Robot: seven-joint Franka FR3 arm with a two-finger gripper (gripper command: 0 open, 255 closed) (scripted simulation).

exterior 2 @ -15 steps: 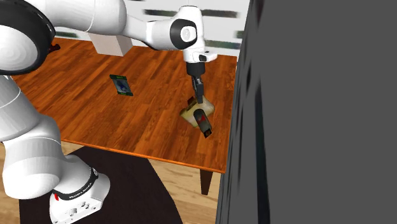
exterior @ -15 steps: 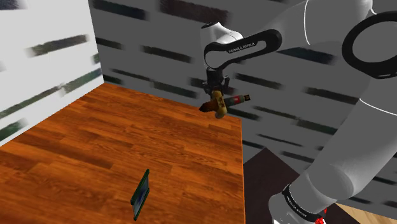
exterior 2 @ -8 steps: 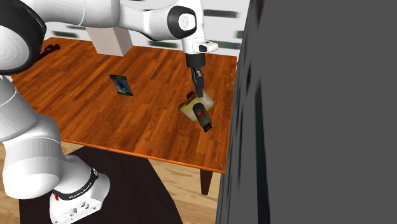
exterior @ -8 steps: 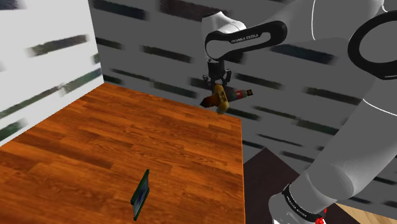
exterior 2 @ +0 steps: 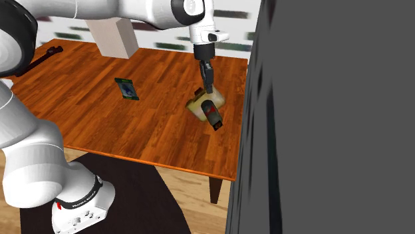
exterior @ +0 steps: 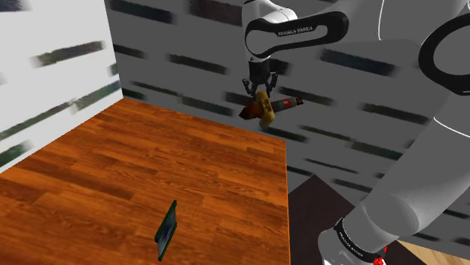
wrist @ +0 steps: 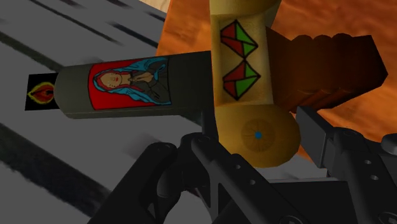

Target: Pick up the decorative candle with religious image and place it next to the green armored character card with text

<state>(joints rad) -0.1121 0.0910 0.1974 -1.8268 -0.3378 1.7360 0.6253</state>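
- Holds the candle tight in the end effector, pinched on the yellow middle part with the red and green diamonds.
- Grips from above, most likely so the candle can be carried over and set down without letting go early.
- Leaves the dark tube poking out sideways, with the red and blue praying figure on it and a little flame at the tip, as the wrist view shows.
- Hangs the candle in the air over the far corner of the table, probably to keep it from dragging on the wood; hard to say how high.
- Puts it well apart from the green card, which sits on the table nearer the middle.
- Needs a carry across to the card next, then a slow drop just beside it, not on top.
- Could twist in the grip, with so much of the weight sticking out to one side.
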